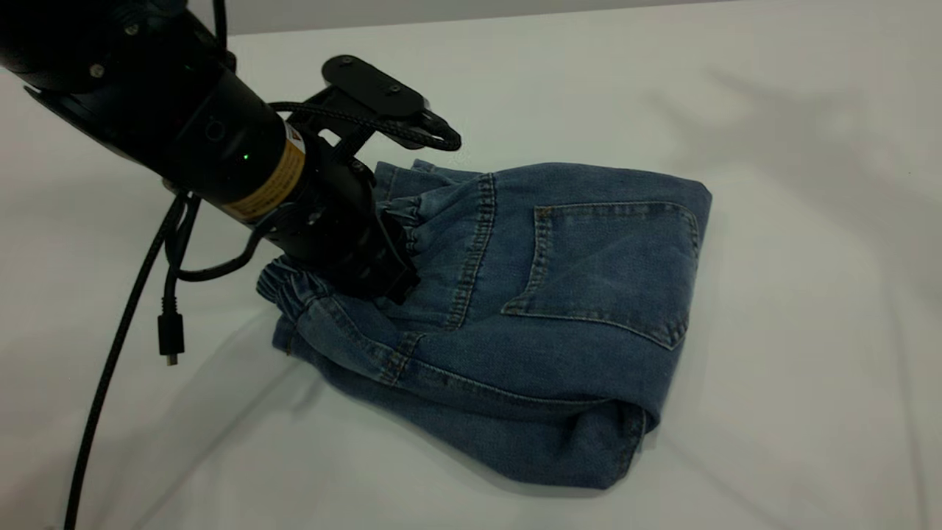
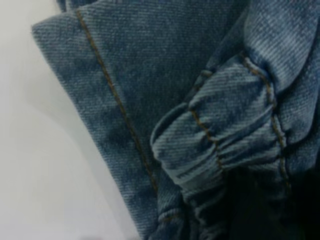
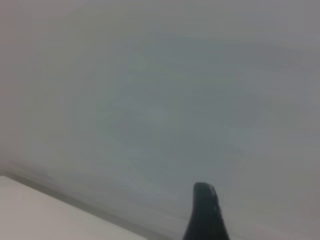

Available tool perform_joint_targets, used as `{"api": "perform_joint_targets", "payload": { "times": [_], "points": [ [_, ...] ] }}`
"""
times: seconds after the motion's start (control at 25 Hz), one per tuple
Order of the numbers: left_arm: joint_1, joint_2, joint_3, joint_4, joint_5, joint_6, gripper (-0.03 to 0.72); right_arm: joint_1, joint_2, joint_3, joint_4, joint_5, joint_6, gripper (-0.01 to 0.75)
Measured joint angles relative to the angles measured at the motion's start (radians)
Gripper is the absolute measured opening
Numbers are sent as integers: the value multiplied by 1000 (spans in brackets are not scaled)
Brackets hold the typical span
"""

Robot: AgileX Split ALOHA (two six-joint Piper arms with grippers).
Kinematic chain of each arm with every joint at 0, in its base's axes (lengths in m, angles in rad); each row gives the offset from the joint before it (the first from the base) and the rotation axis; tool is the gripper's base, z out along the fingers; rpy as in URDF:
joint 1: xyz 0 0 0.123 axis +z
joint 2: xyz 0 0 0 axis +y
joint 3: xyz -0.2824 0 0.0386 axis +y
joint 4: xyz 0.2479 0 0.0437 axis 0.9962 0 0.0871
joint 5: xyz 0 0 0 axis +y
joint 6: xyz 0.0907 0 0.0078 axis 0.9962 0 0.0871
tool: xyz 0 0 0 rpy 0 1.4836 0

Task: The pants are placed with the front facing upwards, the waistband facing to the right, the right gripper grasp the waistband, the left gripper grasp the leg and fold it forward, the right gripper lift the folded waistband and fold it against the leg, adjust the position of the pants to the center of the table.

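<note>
The blue denim pants (image 1: 574,294) lie folded into a compact bundle on the white table (image 1: 809,147), square back pocket (image 1: 611,265) facing up. The ruffled waistband (image 1: 291,283) is at the bundle's left end. My left gripper (image 1: 383,276) points down into the cloth at that end, its tip buried in the denim. In the left wrist view the gathered waistband (image 2: 225,145) bunches up close to the camera beside a flat stitched edge (image 2: 110,75). My right gripper (image 3: 206,212) is off the pants, over bare pale surface; only a dark part of it shows.
A black cable with a loose plug (image 1: 171,338) hangs from the left arm, just above the table left of the pants. Bare table surrounds the bundle on all sides.
</note>
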Motion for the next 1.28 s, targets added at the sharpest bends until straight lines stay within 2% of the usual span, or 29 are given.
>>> {"api": "perform_joint_targets", "payload": {
  "times": [0.12, 0.28, 0.36, 0.52, 0.84, 1.12, 1.28],
  "points": [
    [1, -12, 0, 0, 10, -14, 272, 0, 0, 0, 14, 0, 0, 437],
    [0, -81, 2, 4, 104, -83, 272, -1, 0, 0, 29, 3, 0, 437],
    [2, -141, 2, 4, 165, -83, 272, -1, 0, 0, 29, 3, 0, 437],
    [3, -265, 1, 2, 160, -65, 272, -1, 0, 0, 30, 5, 0, 437],
    [4, -510, -1, -2, 311, -46, 272, 0, -56, 0, 48, 66, 0, 437],
    [4, -734, -1, -3, 344, -33, 272, 0, -197, 4, 42, 66, 10, 437],
    [4, -827, -2, -3, 349, 2, 272, 0, -304, 32, -24, 67, 16, 437]
  ]
}}
